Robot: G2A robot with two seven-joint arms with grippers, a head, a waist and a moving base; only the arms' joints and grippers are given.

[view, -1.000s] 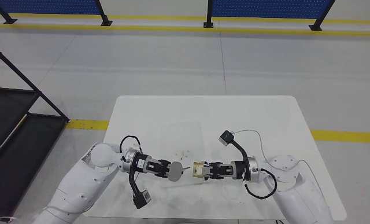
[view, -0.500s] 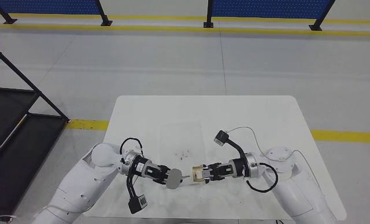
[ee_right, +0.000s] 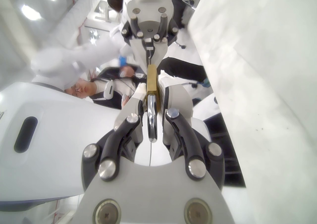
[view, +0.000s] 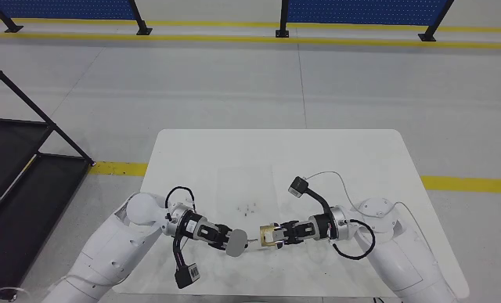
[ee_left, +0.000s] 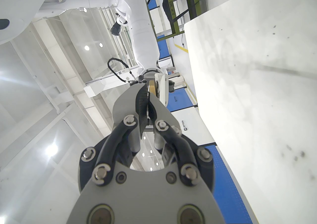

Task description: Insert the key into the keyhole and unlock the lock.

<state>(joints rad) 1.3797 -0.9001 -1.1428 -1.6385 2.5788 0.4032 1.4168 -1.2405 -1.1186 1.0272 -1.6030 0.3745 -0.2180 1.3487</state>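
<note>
Tabletop (view: pixel 329 154): white; both arms are held over its near part, tool tips facing each other.
Right tool (view: pixel 282 233): clamped on the brass lock (view: pixel 270 234), whose body sticks out toward the other arm.
Left tool (view: pixel 235 241): pinched narrow on the key (view: pixel 251 240), just beside the lock.
Right wrist view: the steel shackle (ee_right: pixel 152 121) lies between the fingers. The key shaft points at the lock's end face, depth, if any, unclear.
Left wrist view: the pads hide the key, and the lock's brass edge shows just past them.
</note>
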